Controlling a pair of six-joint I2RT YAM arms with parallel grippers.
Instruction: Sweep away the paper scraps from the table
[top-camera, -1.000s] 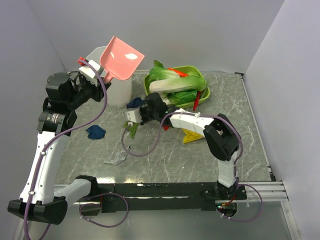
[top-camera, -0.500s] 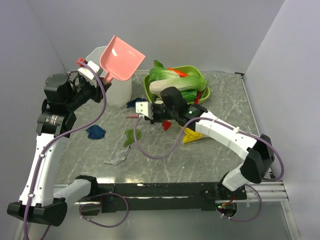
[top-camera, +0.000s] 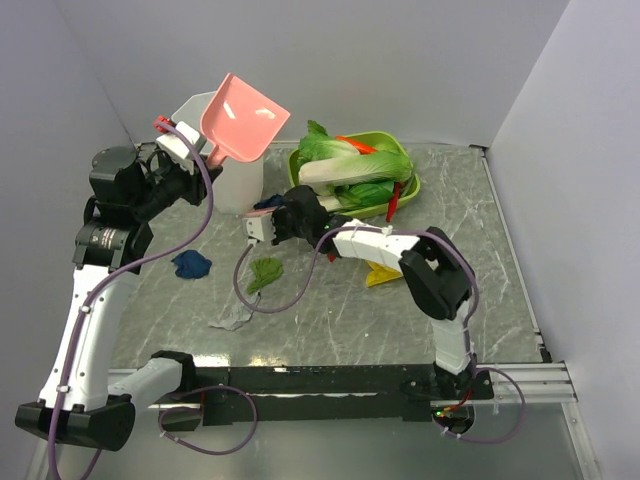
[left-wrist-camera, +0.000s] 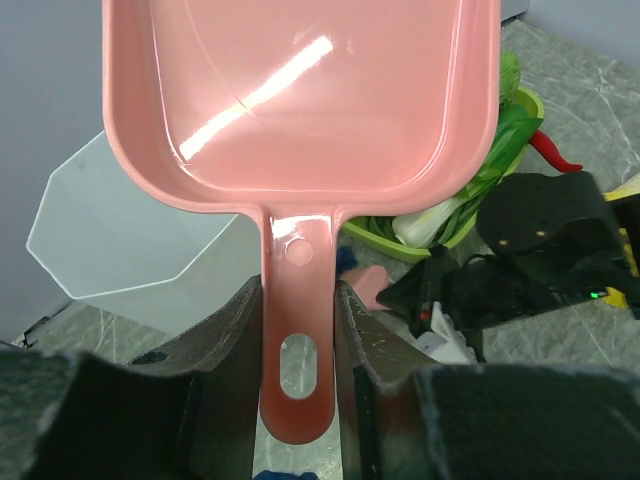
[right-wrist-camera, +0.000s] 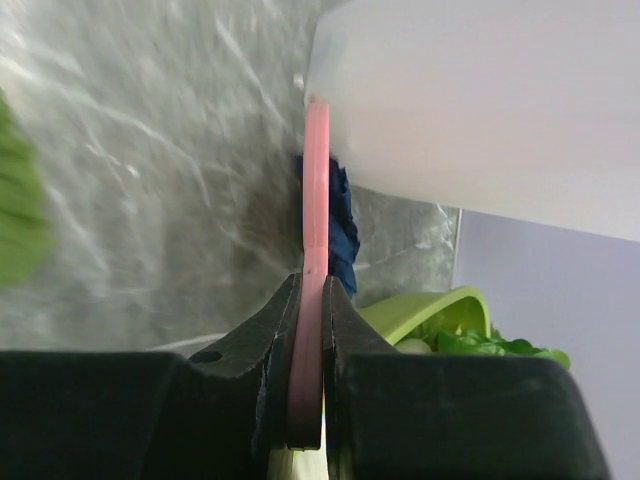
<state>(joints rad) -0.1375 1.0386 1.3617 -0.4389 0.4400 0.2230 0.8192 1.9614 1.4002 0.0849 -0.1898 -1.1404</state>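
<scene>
Far left, the left gripper is clamped on the handle of a pink dustpan, raised and tilted above a white bin; on the grey table lie the paper scraps, a dark blue one, then a white-grey scrap and a green scrap; mid-table, the right gripper pinches a thin pink tool just beside another dark blue scrap; a green tray sits to the right.

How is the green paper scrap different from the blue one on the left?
The green scrap is flat and spread like a leaf; the blue scrap is bunched into a ball. The green scrap lies toward the middle of the table; the blue scrap lies nearer its left edge. Both are small and loose.
</scene>
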